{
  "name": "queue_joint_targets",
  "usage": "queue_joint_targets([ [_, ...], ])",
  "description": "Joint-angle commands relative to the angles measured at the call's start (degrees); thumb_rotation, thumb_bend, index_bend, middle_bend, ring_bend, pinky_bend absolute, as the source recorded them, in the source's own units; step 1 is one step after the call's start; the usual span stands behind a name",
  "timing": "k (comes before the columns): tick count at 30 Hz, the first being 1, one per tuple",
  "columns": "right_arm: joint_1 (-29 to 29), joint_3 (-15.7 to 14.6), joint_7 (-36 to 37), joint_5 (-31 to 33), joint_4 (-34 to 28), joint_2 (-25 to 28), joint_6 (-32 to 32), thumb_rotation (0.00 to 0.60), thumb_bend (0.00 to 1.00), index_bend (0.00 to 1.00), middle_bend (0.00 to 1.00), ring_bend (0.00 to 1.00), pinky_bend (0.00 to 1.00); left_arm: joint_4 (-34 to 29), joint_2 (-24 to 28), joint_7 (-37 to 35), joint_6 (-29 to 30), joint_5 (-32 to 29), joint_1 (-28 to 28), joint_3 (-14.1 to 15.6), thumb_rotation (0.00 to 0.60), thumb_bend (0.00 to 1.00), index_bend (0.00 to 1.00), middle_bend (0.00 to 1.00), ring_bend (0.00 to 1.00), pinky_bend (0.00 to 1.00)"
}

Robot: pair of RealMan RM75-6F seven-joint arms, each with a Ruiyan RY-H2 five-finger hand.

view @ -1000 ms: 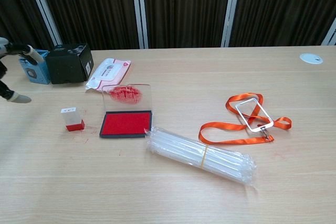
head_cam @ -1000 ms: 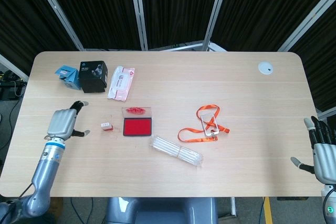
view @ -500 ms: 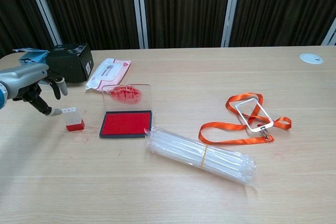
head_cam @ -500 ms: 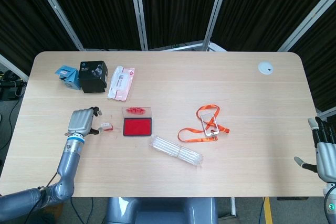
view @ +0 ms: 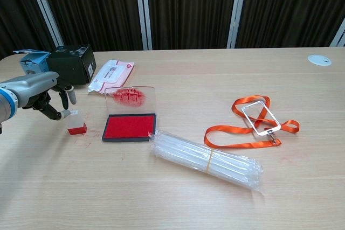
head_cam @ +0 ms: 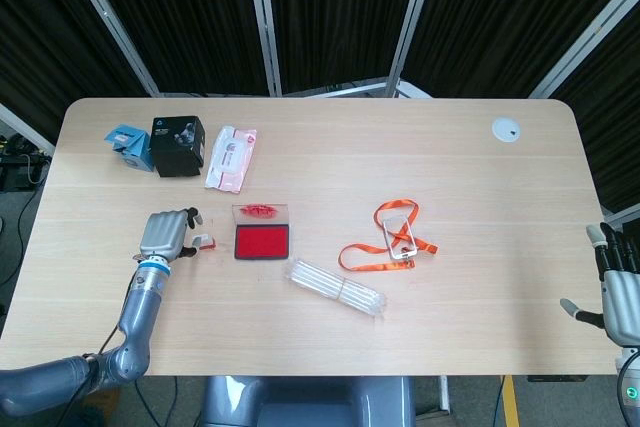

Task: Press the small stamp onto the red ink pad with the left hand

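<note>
The small stamp (head_cam: pixel 204 240) (view: pixel 76 123), clear-topped with a red base, stands upright on the table just left of the red ink pad (head_cam: pixel 262 242) (view: pixel 129 126). The pad's clear lid (view: pixel 130 98) stands open behind it, smeared with red. My left hand (head_cam: pixel 166 233) (view: pixel 42 91) is right beside the stamp on its left. The thumb reaches the stamp's top edge and another finger hangs just above it, without a firm hold that I can see. My right hand (head_cam: pixel 615 291) hovers off the table's right edge, fingers spread and holding nothing.
A black box (head_cam: pixel 177 144), a blue box (head_cam: pixel 127 144) and a pink wipes pack (head_cam: pixel 231 157) lie behind the stamp. A clear bag of tubes (view: pixel 207 157) lies right of the pad, an orange lanyard (view: pixel 253 119) further right, and a white disc (head_cam: pixel 506 129) at far right.
My left hand has travelled right across the table from its left edge and closed in on the stamp. The stamp and ink pad have not moved. The right hand sank slightly.
</note>
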Motion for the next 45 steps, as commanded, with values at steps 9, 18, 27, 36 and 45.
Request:
queue_joint_targets([
  [9,0.1,0.1,0.4,0.4,0.2,0.1,-0.3,0.600,0.00,0.00,0.00,0.00,0.00,-0.7,-0.2,-0.4,1.7,0.9,-0.1,0.6,0.600,0.33,0.38,0.39,0.83,0.87],
  [18,0.2,0.0,0.4,0.6,0.2,0.1,-0.5,0.600,0.00,0.00,0.00,0.00,0.00,-0.4,-0.6,-0.6,0.9,0.0,-0.2,1.1,0.600,0.33,0.38,0.40,0.83,0.87],
  [27,0.4,0.1,0.7,1.2,0.5,0.1,-1.0,0.600,0.00,0.00,0.00,0.00,0.00,1.0,-2.0,0.8,1.3,-1.2,-0.9,1.3,0.600,0.33,0.39,0.43,0.82,0.87],
  [36,0.5,0.3,0.9,1.7,0.8,0.1,-1.4,0.600,0.00,0.00,0.00,0.00,0.00,1.7,-2.9,1.4,1.3,-1.5,-1.3,1.5,0.600,0.33,0.42,0.44,0.82,0.87],
  [45,0.7,0.2,0.9,1.9,0.9,0.0,-1.7,0.600,0.00,0.00,0.00,0.00,0.00,3.1,-3.6,2.2,1.6,-1.6,-1.6,1.7,0.600,0.34,0.41,0.44,0.82,0.87],
])
